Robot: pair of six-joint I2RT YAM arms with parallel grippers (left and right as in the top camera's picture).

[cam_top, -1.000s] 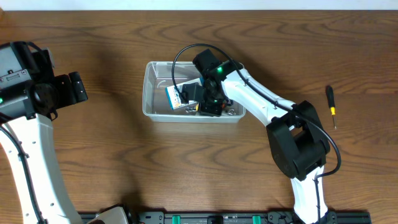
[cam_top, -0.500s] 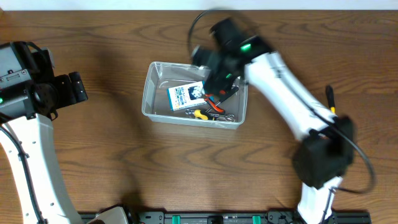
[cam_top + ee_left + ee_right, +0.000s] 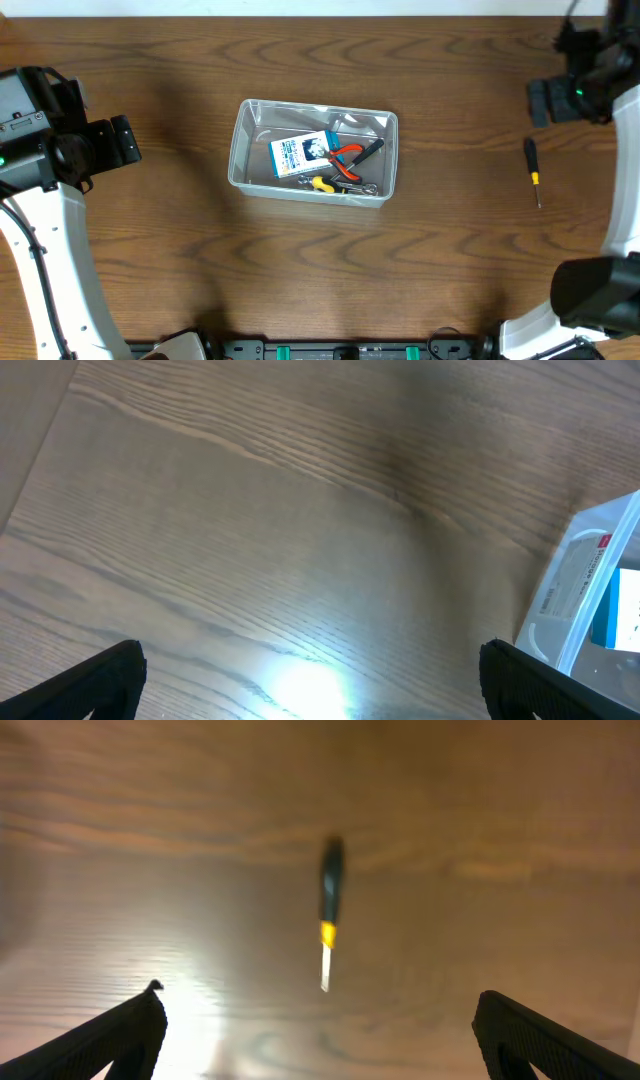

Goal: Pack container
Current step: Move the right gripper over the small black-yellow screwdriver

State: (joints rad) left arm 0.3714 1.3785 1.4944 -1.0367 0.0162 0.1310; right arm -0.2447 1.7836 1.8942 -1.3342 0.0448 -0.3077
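Note:
The container, a clear rectangular tub, sits mid-table. Inside lie a blue-and-white box, red-handled pliers and a small yellow-handled tool. A black-and-yellow screwdriver lies on the wood far to the right. My right gripper hovers high above it, open and empty. In the right wrist view the screwdriver lies ahead, between the spread fingertips. My left gripper is open and empty, left of the tub. The container's corner shows at the right edge of the left wrist view.
Bare wooden tabletop surrounds the tub on all sides. The table's far edge runs along the top. A black rail lines the near edge between the two arm bases.
My right gripper opened, lifted out of the container and swung far right to above the screwdriver. The pliers now lie uncovered in the tub. The left arm has not moved.

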